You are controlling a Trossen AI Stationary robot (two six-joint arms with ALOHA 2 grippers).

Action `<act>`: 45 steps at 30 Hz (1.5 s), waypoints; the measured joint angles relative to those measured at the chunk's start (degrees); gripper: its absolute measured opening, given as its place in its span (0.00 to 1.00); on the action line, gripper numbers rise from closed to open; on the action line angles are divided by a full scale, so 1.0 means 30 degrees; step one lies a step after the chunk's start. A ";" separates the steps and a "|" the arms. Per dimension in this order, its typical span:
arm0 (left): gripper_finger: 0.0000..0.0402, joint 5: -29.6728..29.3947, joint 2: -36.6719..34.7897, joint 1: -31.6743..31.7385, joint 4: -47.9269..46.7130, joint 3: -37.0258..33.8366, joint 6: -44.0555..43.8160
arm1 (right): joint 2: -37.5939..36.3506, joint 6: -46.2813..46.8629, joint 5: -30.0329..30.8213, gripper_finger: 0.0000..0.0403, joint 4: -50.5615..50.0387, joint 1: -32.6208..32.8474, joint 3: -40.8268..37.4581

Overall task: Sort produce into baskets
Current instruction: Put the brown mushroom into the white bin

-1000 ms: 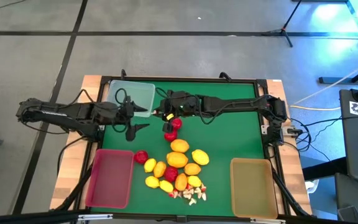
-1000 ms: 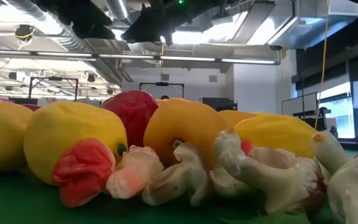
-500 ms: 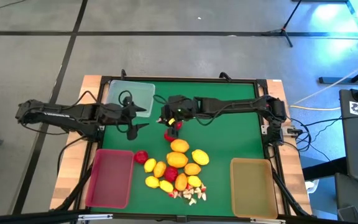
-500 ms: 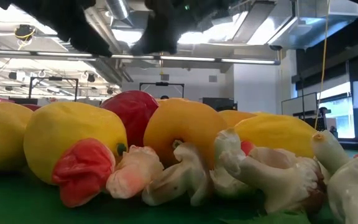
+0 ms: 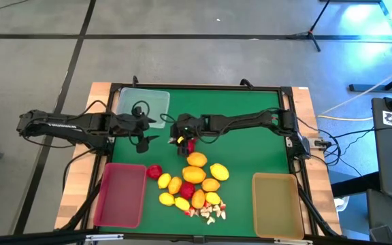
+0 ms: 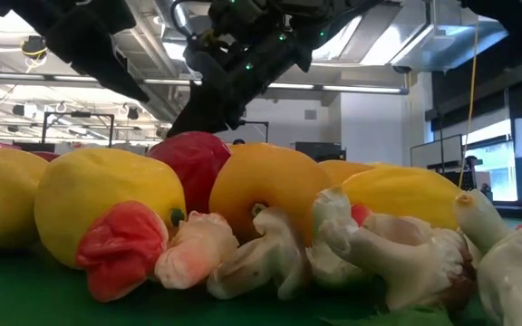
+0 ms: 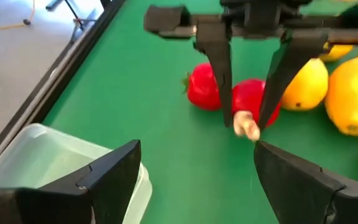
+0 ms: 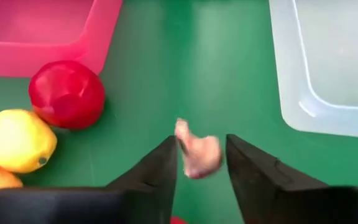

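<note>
Sorting step: we judge that the small pink-white bit (image 8: 196, 153) between the right gripper's fingers is bound for the clear tray (image 5: 143, 106).
Doing it well: we would carry the bit over the clear tray's rim before letting the fingers part further, since it is small and could bounce onto the green mat (image 5: 250, 146).
Pink tray (image 5: 121, 194): near edge, left side, nothing visible in it.
Tan tray (image 5: 276, 204): near edge, right side.
Produce pile (image 5: 192, 180): mid-table, lemons and strawberries touching.
Right gripper (image 5: 181, 136): arm stretched across the table, fingers slanting down toward the left arm, slightly parted around the bit; we cannot tell if they grip it.
Left gripper (image 5: 143, 139): just beside the clear tray, jaws spread, holding nothing.
</note>
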 joint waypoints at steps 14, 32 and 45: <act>0.77 0.0381 0.2161 -0.0007 -0.0110 0.0000 -0.0205 | -0.2192 -0.1671 -0.0364 0.55 -0.3829 -0.0006 0.0013; 0.77 0.3718 0.9463 0.4548 0.6835 0.1169 0.4308 | -1.0430 -0.1141 0.1488 0.55 -1.3525 0.1225 0.0036; 0.77 0.7082 1.3853 0.7082 1.0582 0.1510 0.5977 | -1.0564 -0.0576 0.2324 0.55 -1.3800 0.2800 0.0036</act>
